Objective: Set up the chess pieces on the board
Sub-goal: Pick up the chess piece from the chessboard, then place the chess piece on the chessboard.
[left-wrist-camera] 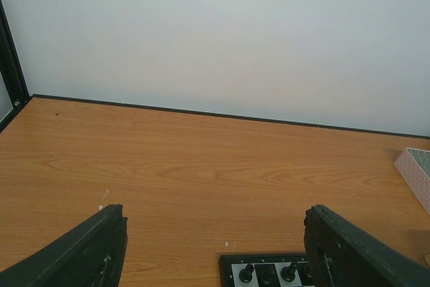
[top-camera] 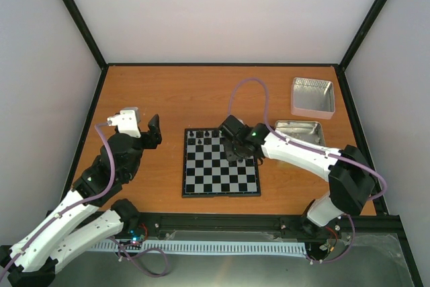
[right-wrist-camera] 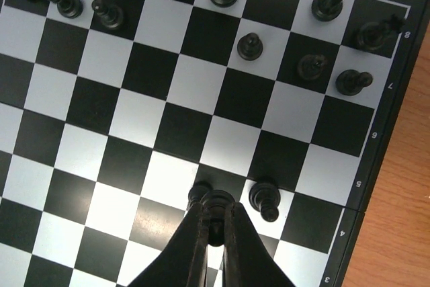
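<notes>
Right gripper (right-wrist-camera: pixel 215 225), jaws clamped on a black piece (right-wrist-camera: pixel 215 201) at mid-board (right-wrist-camera: pixel 138 109), likely next lifts it to a vacant far-row square; left gripper (left-wrist-camera: pixel 215 240) waits over the worktop (left-wrist-camera: pixel 201 166), jaws apart.

White walls (top-camera: pixel 228 11) — orange wood table (top-camera: pixel 168 92), black frame (top-camera: pixel 75 15).
</notes>
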Controlling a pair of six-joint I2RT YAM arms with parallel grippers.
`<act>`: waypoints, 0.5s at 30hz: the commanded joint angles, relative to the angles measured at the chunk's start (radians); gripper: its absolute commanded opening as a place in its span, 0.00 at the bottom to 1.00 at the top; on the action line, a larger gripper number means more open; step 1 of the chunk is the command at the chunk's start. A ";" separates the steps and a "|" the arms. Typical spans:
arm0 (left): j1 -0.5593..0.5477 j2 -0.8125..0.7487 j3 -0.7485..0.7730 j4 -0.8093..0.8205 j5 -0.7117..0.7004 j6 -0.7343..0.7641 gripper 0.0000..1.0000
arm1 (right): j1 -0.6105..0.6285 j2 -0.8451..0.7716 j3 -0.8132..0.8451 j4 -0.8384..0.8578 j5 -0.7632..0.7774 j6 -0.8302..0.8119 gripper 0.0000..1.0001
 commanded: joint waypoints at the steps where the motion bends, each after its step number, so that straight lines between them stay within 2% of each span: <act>1: 0.004 -0.005 0.006 0.023 -0.006 -0.010 0.73 | -0.022 0.012 0.040 0.011 0.029 0.015 0.04; 15: 0.004 0.000 0.005 0.028 0.000 -0.008 0.73 | -0.054 0.110 0.103 0.032 -0.103 -0.018 0.05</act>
